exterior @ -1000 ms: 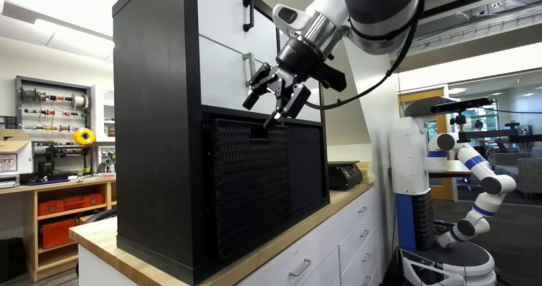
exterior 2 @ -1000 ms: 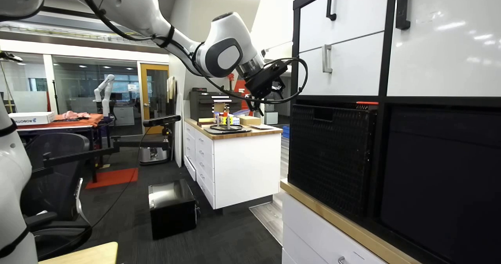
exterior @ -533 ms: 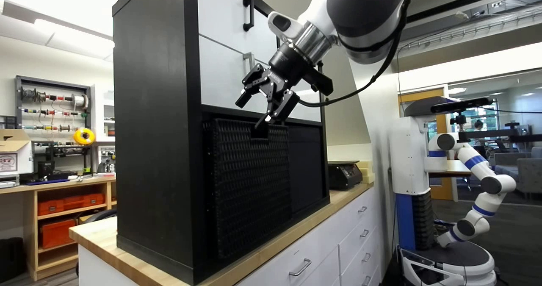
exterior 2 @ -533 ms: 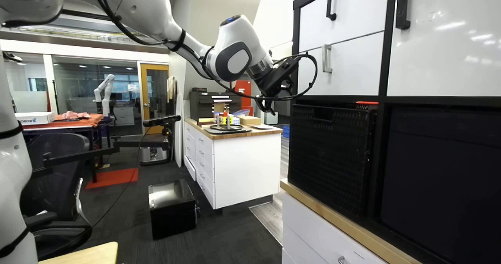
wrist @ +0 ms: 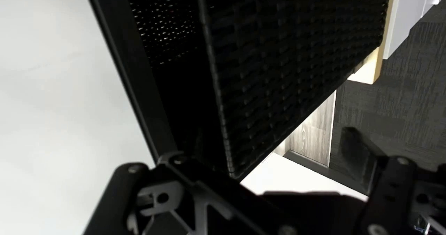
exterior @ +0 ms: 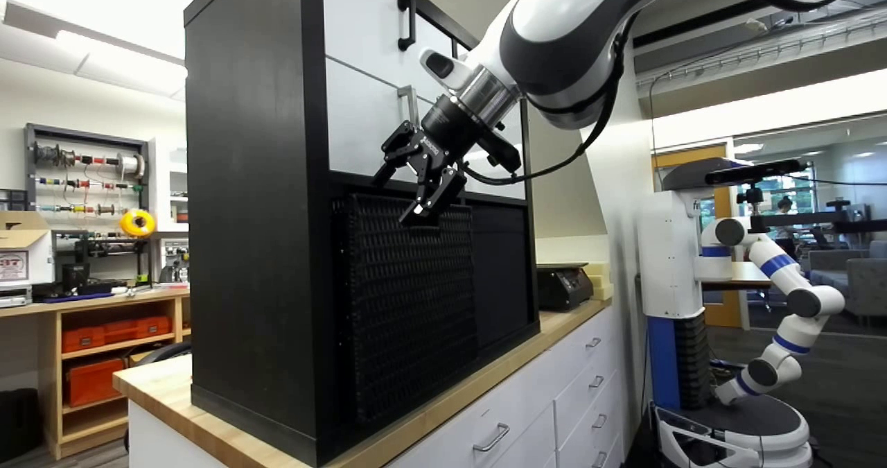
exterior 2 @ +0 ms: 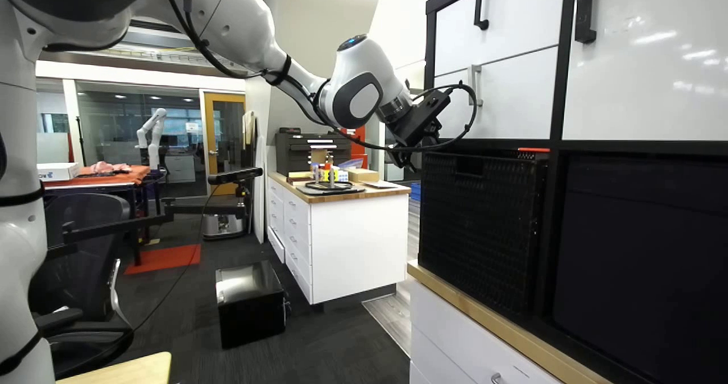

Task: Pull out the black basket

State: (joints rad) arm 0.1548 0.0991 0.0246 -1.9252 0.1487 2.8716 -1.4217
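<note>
1. Black, cube-shaped woven basket [exterior: 416, 301] sits inside the black, boxy, wooden-looking shelf unit [exterior: 249, 211].
2. Likely reaching: black, two-fingered metal gripper [exterior: 392, 199] spread wide, empty, outside the shelf unit.
3. Next: straddle basket front, grip, pull.

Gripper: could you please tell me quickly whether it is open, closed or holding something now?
Gripper: open, jaws spread apart, holding nothing; the black basket is not gripped.

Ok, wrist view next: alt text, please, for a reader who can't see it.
The front of a large black woven basket fills the upper middle, with a smooth black frame bar and flat white panel to its left. Black jaws stand open along the bottom, holding nothing.
</note>
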